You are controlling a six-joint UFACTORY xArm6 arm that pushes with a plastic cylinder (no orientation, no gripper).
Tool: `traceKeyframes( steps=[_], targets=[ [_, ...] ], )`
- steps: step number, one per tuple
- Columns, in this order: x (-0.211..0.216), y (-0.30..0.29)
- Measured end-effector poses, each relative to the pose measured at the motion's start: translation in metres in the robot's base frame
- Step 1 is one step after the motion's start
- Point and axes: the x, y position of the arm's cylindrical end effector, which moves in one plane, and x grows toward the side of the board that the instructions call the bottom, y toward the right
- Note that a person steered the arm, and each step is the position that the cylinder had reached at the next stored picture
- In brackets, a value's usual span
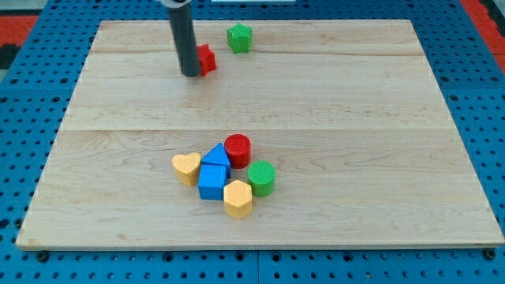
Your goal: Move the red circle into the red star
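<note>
Nearest the view's bottom sits a yellow hexagon (237, 198), the front of a tight cluster whose back member is the red circle (237, 147), touching a blue triangle (217, 155) and just beside a green circle (261, 177). Outward lie a blue cube (211, 181) and yellow heart (186, 168). Well apart at the top, my tip (190, 74), a bare rod holding nothing, touches the red star (205, 60) on its left, seemingly not yet behind the circle to push it.

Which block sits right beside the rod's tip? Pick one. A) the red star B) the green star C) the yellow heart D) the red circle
A: my tip stands at the view's top, against the left side of the red star, while the red circle lies far below in the cluster near the view's bottom.
</note>
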Motion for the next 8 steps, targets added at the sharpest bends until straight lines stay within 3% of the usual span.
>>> traceKeyframes(
  steps=[1,2,3,4,5,7,8],
  targets=[
    [-0.025,0.034],
    [0.038,0.098],
    [0.14,0.18],
    [0.184,0.179],
    [0.197,0.144],
    [0.182,0.065],
    [0.181,0.069]
  ],
)
